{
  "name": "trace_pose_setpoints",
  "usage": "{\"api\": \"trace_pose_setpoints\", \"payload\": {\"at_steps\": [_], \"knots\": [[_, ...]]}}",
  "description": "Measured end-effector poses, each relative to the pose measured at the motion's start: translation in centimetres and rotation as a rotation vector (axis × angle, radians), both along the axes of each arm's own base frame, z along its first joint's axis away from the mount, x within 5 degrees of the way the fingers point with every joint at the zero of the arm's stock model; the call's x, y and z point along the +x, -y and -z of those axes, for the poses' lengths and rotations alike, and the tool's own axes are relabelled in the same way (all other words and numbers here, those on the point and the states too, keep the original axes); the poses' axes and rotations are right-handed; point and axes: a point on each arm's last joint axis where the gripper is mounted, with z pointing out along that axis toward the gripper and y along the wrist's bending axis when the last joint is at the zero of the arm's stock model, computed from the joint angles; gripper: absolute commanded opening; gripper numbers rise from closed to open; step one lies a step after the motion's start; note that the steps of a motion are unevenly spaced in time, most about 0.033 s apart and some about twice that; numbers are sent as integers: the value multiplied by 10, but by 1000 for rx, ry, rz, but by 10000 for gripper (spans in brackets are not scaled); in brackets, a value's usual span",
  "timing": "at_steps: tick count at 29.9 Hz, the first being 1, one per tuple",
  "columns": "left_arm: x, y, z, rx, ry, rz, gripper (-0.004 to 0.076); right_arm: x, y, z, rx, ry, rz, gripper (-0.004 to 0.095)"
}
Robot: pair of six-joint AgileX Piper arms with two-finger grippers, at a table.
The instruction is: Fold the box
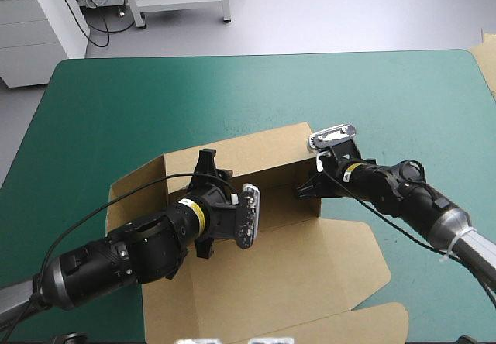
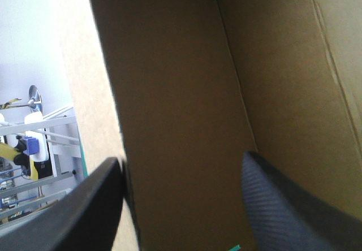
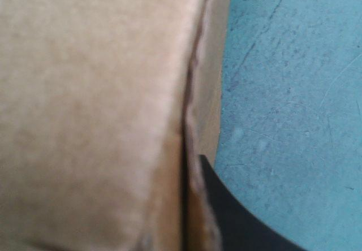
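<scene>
on the teal-green tabletop (image 1: 116, 104) the brown box (image 1: 256, 149) sits about mid-table, half built: walls are up along the far side and the lid (image 1: 310, 274) lies flat toward the near edge. the right end effector (image 1: 304, 191) is at the far right corner and looks clenched on the end wall there. in its wrist view one black finger (image 3: 232, 217) lies flat against the outside of the board with the tabletop beyond it. the other finger is hidden behind the board, so that's my read, not a sure thing. the left end effector (image 2: 182, 163) is released, fingers wide apart and straddling a raised wall, one outside it and one down inside the tray, pinching nothing. my guess is the step is getting that wall squared and tucked while the right side pins the corner. how i'd do it: treat the right side as the anchor and don't tug with it, since pulling would skew the whole tray. bring the left one down until the wall's top edge sits deep between the fingers before clamping. then work along the crease rather than mid-panel, so the board bends where it's scored. go slow near the corner, flaps there like to pop back out. main risk imo is the light board sliding on the cover if both sides push the same way.
</scene>
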Motion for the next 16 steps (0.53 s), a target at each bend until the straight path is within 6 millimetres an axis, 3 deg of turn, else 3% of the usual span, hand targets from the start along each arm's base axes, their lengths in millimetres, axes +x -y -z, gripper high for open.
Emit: {"api": "trace_pose_setpoints", "payload": {"at_steps": [10,16], "knots": [[-37,12,-8,-6,119,-48,419,1,-1,0,13,1,10,-12],[-37,12,-12,-23,172,-62,419,1,-1,-11,-14,-36,9,-12]]}}
